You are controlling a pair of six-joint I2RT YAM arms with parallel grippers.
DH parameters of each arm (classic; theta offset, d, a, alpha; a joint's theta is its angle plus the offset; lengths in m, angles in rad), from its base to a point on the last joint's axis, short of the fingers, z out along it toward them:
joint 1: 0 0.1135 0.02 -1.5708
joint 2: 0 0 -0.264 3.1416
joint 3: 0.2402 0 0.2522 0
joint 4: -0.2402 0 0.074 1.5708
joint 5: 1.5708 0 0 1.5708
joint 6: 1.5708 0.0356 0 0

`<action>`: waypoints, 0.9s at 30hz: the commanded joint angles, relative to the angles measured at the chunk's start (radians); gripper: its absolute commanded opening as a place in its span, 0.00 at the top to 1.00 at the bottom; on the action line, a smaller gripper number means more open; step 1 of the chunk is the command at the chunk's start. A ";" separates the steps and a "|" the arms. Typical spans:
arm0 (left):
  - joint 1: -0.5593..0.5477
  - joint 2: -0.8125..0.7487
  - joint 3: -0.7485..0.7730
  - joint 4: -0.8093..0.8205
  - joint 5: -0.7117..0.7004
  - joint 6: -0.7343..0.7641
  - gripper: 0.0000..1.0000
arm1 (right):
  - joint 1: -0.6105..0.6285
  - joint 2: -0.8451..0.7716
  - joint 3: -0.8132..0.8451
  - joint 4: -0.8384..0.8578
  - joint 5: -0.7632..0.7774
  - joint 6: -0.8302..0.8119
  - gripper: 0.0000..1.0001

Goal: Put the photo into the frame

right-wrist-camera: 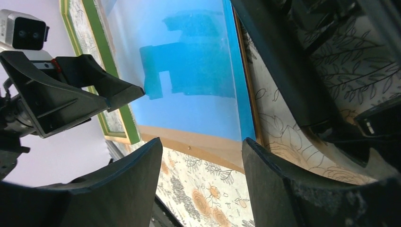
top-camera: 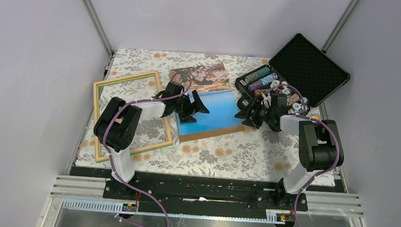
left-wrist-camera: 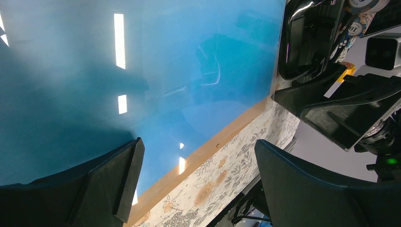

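The photo (top-camera: 217, 106), blue sea with tan rocks at its far end, lies face up on a brown backing panel (top-camera: 213, 134) at mid-table. The frame (top-camera: 101, 119), pale wood with green sides, lies flat to its left. My left gripper (top-camera: 198, 106) hovers open over the photo's left part; in the left wrist view the photo (left-wrist-camera: 165, 71) fills the left and upper part of the picture and nothing sits between the jaws (left-wrist-camera: 198, 156). My right gripper (top-camera: 244, 115) stands open at the photo's right edge. Its wrist view shows the photo (right-wrist-camera: 189, 71), the panel's edge (right-wrist-camera: 203, 142) and the frame (right-wrist-camera: 108, 80) beyond open jaws (right-wrist-camera: 202, 151).
A black hinged case (top-camera: 309, 67) with rows of chips (top-camera: 263, 78) stands open at the back right, just behind my right arm. A flowered cloth (top-camera: 227, 154) covers the table. Grey walls close in on both sides.
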 commanded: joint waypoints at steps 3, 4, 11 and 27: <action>-0.005 0.033 -0.017 -0.005 -0.003 0.003 0.05 | 0.004 -0.010 -0.086 0.227 -0.160 0.235 0.36; -0.006 0.033 -0.017 -0.005 -0.004 0.004 0.05 | 0.004 -0.009 -0.102 0.299 -0.174 0.278 0.38; -0.016 0.058 -0.014 -0.004 -0.003 0.003 0.05 | 0.003 -0.028 -0.154 0.395 -0.187 0.374 0.39; -0.039 0.065 -0.011 0.007 0.013 -0.005 0.05 | 0.005 0.007 -0.211 0.546 -0.157 0.486 0.51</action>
